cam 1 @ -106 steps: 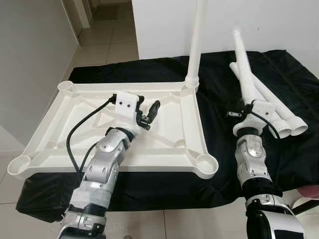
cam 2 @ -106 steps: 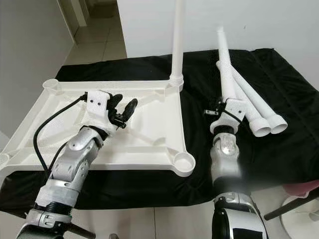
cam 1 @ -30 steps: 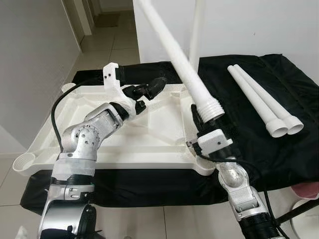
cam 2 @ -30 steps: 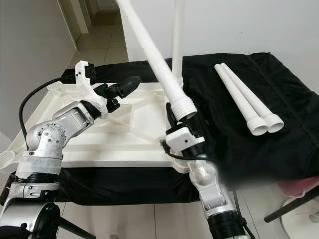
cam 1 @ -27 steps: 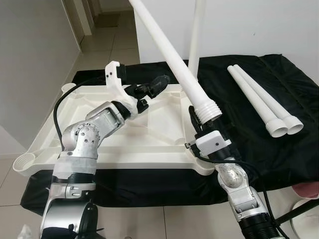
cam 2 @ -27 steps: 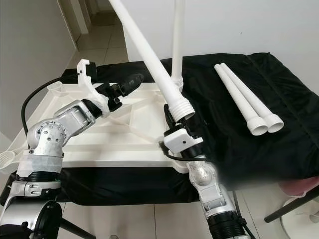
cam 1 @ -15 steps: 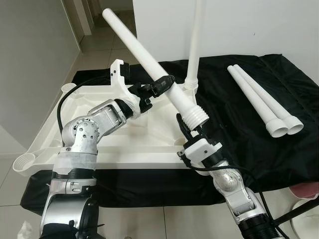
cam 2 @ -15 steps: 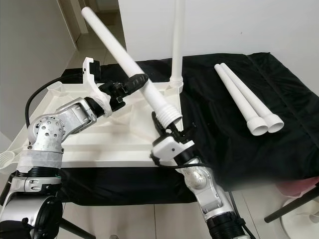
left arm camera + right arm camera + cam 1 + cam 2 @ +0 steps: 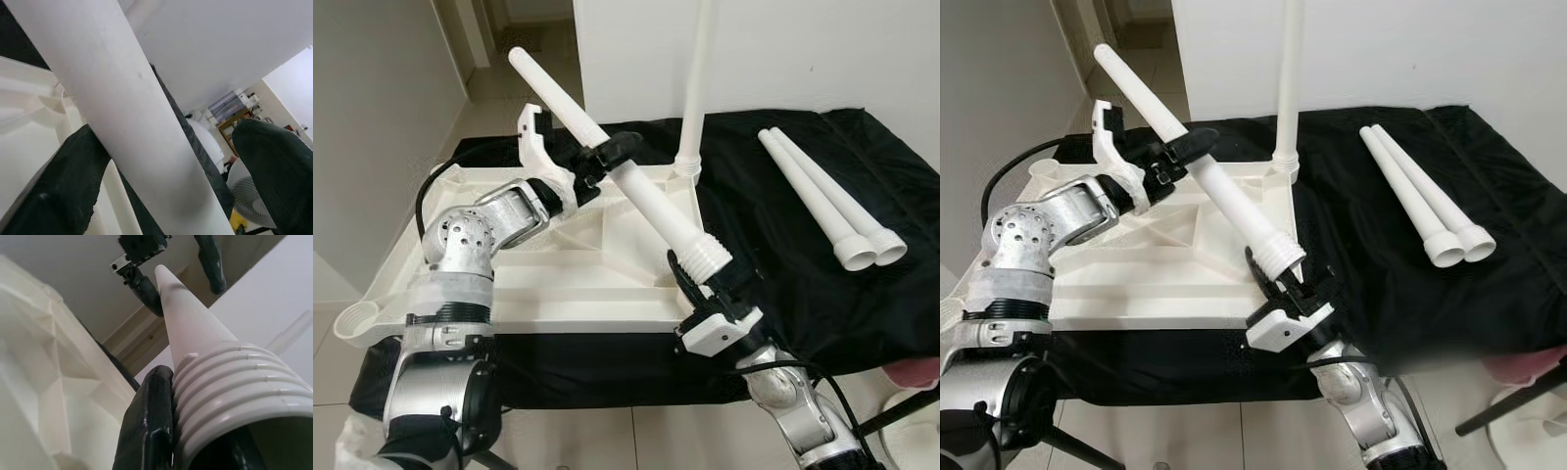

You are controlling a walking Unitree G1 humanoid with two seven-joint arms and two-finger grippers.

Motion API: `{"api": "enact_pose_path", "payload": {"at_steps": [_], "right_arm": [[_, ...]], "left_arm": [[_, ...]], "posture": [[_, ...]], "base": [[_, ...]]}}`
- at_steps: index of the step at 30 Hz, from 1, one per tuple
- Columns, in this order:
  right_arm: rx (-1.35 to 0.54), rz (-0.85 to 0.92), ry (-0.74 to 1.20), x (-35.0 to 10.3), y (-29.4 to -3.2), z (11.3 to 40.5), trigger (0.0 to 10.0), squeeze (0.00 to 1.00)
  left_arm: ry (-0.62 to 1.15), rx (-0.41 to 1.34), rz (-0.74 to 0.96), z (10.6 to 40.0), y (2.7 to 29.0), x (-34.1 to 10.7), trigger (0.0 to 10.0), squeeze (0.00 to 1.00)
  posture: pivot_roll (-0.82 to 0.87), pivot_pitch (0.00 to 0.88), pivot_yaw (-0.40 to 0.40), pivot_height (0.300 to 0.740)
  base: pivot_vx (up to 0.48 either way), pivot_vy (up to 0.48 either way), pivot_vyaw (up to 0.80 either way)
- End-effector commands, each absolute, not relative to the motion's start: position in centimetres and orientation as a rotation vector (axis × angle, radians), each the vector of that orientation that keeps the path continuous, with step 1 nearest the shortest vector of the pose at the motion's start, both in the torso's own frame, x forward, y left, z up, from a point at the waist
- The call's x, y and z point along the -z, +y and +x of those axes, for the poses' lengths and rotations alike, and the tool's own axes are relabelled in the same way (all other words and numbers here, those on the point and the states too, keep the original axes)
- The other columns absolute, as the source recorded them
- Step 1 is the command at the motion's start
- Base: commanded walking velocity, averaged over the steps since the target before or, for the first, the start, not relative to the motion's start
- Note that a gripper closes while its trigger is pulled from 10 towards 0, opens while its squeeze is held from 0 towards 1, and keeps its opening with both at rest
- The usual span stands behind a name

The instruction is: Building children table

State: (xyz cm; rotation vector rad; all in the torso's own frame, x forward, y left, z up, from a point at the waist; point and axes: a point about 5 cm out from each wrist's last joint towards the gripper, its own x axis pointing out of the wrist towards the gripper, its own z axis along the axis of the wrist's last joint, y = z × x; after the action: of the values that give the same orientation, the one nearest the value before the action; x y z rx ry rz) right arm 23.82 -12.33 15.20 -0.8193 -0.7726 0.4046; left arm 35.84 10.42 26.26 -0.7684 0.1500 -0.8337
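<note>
The upturned white tabletop [image 9: 558,279] lies underside-up on the black cloth [image 9: 783,255], so its corner sockets face upward to take legs; everything else is placed against it. At its near left corner an empty socket [image 9: 354,321] sits open. Over its far left part the left gripper [image 9: 604,157] reaches in, its two black fingers set loosely around the upper shaft of the slanted leg [image 9: 626,186], one touching and the other apart from it, apparently to steady and steer the long end rather than carry it. The leg runs down across the tabletop to its near right corner, where the right gripper [image 9: 705,284] is closed on the threaded end itself, probably because that end must be aimed at a socket. At the far right corner one leg [image 9: 693,88] already stands upright, screwed in. Well right of the tabletop, two spare legs [image 9: 822,211] lie side by side on the cloth, waiting.
</note>
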Motion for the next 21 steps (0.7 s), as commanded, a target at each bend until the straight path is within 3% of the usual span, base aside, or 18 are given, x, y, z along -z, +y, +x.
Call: {"api": "enact_pose_path", "payload": {"at_steps": [1, 16, 17, 20, 21], "right_arm": [[-0.424, -0.871, -0.825, -15.4, -12.5, 23.1, 10.0, 0.00], [-0.484, -0.977, -0.869, -14.7, -12.9, 22.2, 10.0, 0.00], [-0.486, -0.984, -0.871, -14.7, -13.0, 22.3, 10.0, 0.00], [-0.486, -0.988, -0.872, -14.6, -13.0, 22.3, 10.0, 0.00], [-0.484, -0.990, -0.872, -14.6, -13.1, 22.4, 10.0, 0.00]], "left_arm": [[0.137, 0.833, -0.778, 36.1, 11.0, -27.1, 10.0, 0.00], [0.147, 0.790, -0.823, 37.3, 12.2, -28.0, 10.0, 0.00], [0.154, 0.786, -0.829, 37.4, 12.3, -28.1, 5.6, 0.00], [0.159, 0.784, -0.832, 37.4, 12.4, -28.1, 5.6, 0.00], [0.162, 0.785, -0.835, 37.5, 12.4, -28.0, 1.3, 0.00]], "posture": [[-0.09, 0.030, 0.073, 0.740], [-0.09, 0.030, 0.067, 0.740], [-0.09, 0.028, 0.064, 0.740], [-0.09, 0.028, 0.064, 0.740], [-0.09, 0.028, 0.064, 0.740]], "base": [[0.000, 0.000, 0.00], [0.000, 0.000, 0.00], [0.000, 0.000, 0.00], [0.000, 0.000, 0.00], [0.000, 0.000, 0.00]]}}
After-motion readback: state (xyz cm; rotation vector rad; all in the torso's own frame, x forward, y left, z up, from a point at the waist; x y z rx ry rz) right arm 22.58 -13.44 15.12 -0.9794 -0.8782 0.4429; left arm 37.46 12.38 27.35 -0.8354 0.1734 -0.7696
